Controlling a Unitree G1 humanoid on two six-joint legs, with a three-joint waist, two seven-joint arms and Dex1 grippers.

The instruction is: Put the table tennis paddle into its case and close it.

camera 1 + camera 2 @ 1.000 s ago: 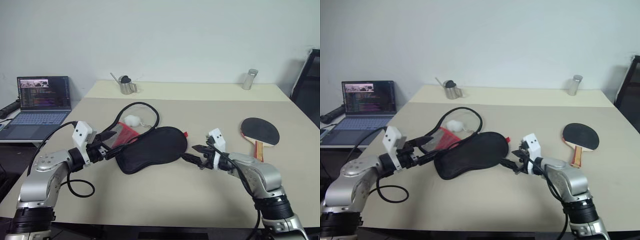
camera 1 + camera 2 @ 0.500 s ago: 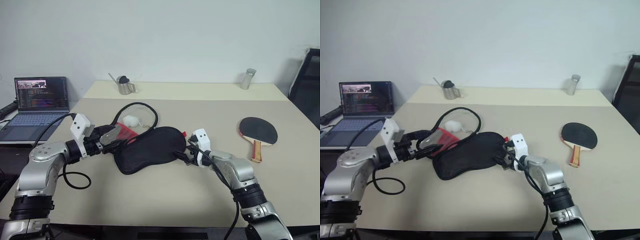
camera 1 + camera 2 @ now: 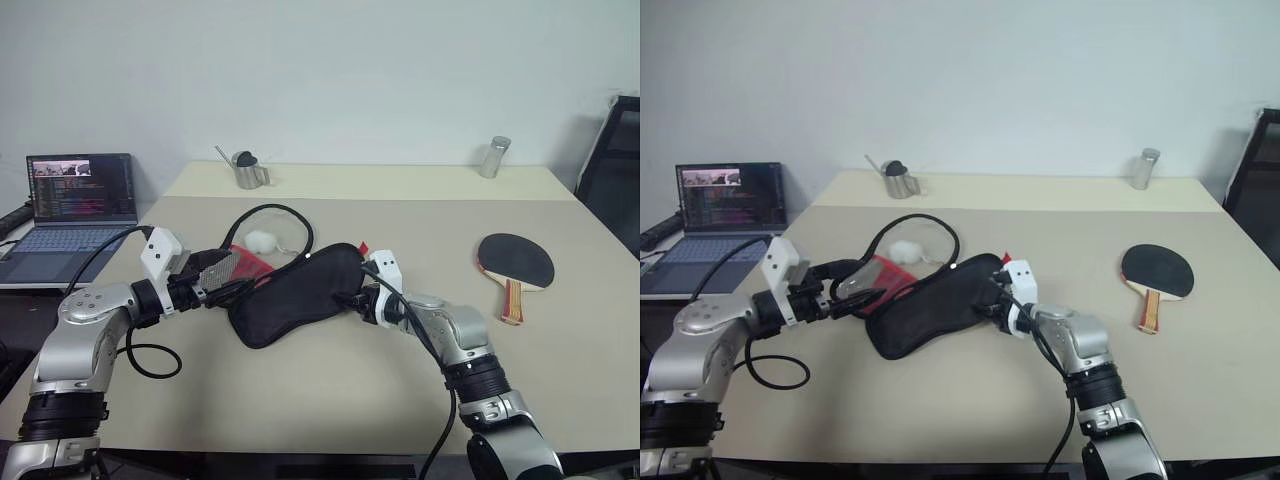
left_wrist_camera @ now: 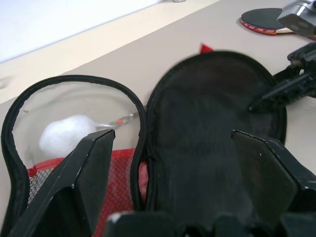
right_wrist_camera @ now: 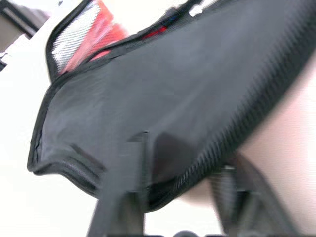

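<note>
Left eye view: left gripper (image 3: 222, 287) at the case's (image 3: 300, 295) red mesh end, fingers spread wide around that end. Right gripper (image 3: 352, 298) at the case's opposite, round end, that edge lifted off the bench (image 3: 330, 390). Table tennis paddle (image 3: 518, 264) lies flat on the bench well to the right of the right gripper, outside the case.

Left wrist view: two black fingers (image 4: 84, 173) stand apart; the opened case lies between and ahead, white ball charm (image 4: 64, 134) inside the zip loop.

Right wrist view: black case fabric (image 5: 163, 108) between the right gripper's fingers, red panel (image 5: 94, 42) farther off.
</note>
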